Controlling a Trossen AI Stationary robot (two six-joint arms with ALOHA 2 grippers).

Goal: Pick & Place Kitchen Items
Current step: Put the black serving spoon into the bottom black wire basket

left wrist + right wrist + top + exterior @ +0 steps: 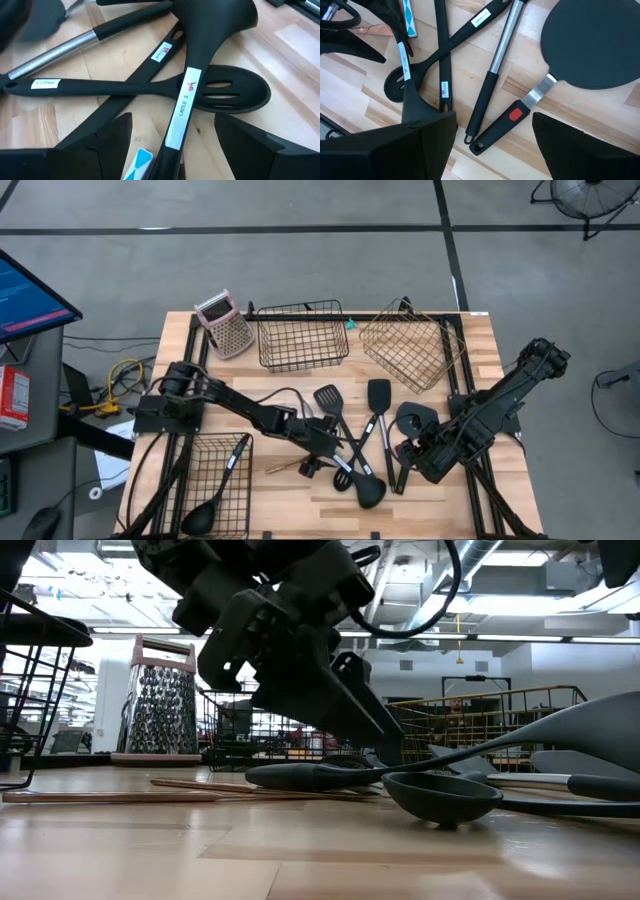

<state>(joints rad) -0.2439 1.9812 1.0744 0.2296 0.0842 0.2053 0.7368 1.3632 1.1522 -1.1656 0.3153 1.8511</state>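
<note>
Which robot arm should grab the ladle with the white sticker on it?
Probably the left: its gripper is open right over the ladle handle. The right gripper sits by other utensils.

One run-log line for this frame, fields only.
left gripper: open over ladle handle | right gripper: open above turner handle | front basket: one utensil in

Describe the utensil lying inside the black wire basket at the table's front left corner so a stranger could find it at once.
On the wooden table, find the black wire basket at the front left corner, just below the left arm. One black long-handled ladle lies diagonally in it, bowl toward the front edge. Unlike the other black utensils, which are piled on the bare wood in the middle, it sits alone in a basket.
</note>
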